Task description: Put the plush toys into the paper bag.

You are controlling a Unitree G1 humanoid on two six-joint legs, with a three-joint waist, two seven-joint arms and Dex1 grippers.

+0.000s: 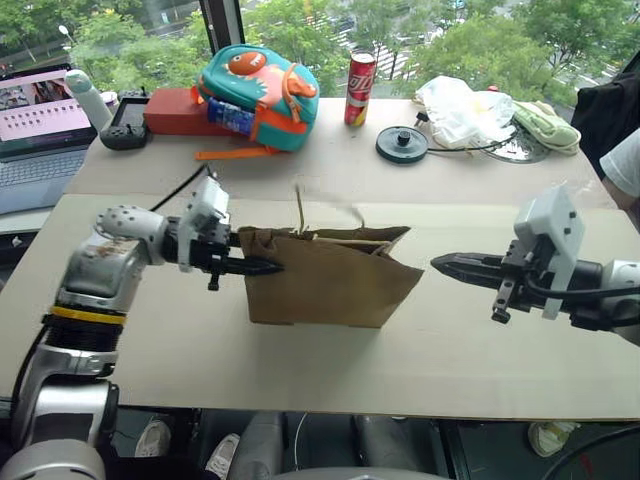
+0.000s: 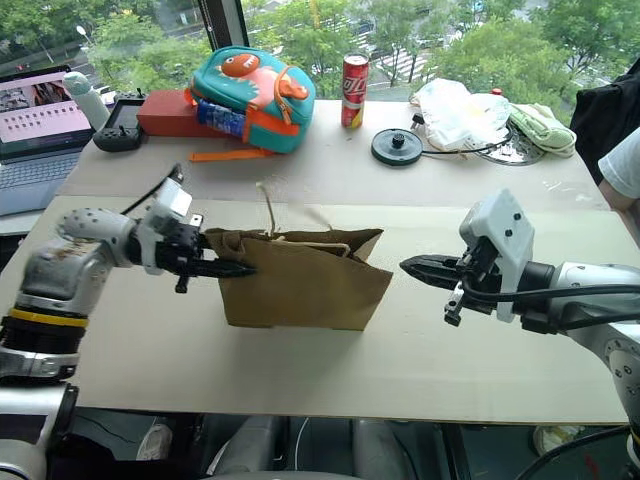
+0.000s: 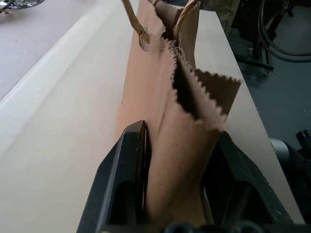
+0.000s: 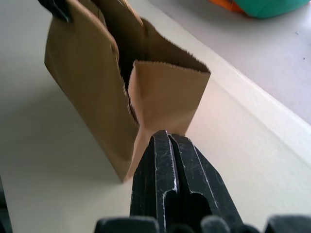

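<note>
Gripping nothing on the right: right gripper hanging with both black fingers pressed together, pointing at the near end of the paper bag from just off its right end, not touching it. Straddling the opposite end: left gripper sitting with fingers parted on either side of the bag's folded end panel, paper running up between them; whether pinching the paper or merely bracketing it, cannot tell.

Standing upright near the middle of the pale table, mouth facing up, with the long axis running across from one gripper to the other. Gaping slightly along the serrated top edge, side gusset creasing inward at the right end. Rising from the rim, thin tan cord handles, one leaning sideways. Not showing any toy inside from these angles; interior looking dark.

Lying beyond the bag, towards the window: teal backpack with an orange fish patch, resting against a red box. Standing just beside the backpack, on the bag's far right, a red drinks can, upright. Sitting further right of the can, a black round disc, then a crumpled white plastic bag and a pale green cloth item. Glowing far to the bag's left at the table's corner, an open laptop, with a black controller between it and the red box.
</note>
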